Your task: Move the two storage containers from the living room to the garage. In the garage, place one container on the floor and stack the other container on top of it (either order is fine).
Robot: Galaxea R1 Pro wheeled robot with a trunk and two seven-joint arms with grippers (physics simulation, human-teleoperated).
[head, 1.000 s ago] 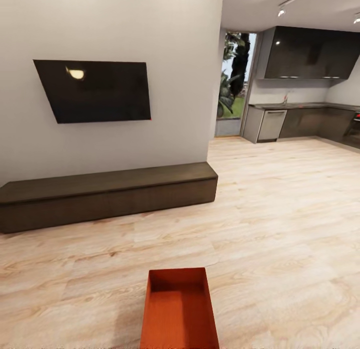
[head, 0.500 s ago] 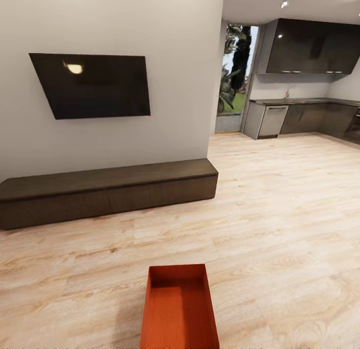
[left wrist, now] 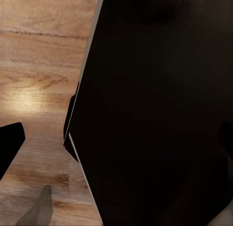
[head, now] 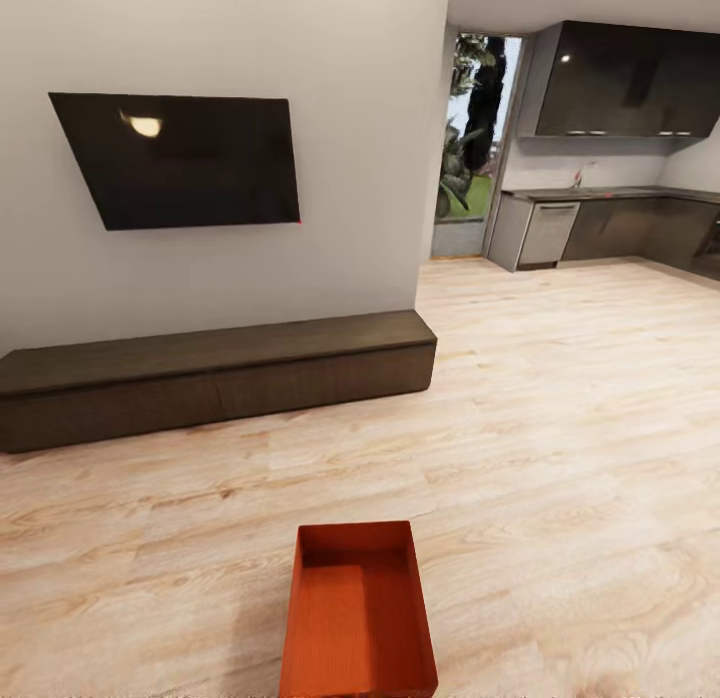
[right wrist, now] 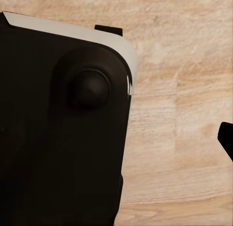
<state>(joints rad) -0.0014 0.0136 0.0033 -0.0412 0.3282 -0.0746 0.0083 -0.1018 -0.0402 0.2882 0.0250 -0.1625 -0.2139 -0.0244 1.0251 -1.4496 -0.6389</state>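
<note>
1 orange-red storage container (head: 358,610) is seen open-topped at the lower middle of the head view, over the light wood plank floor (head: 560,448). A long dark low cabinet (head: 215,376) stands beyond it under a wall-mounted black screen (head: 180,160). Whether either end effector is wide or narrow cannot be told; dark robot bodywork (left wrist: 160,109) is seen in the wrist views.
</note>
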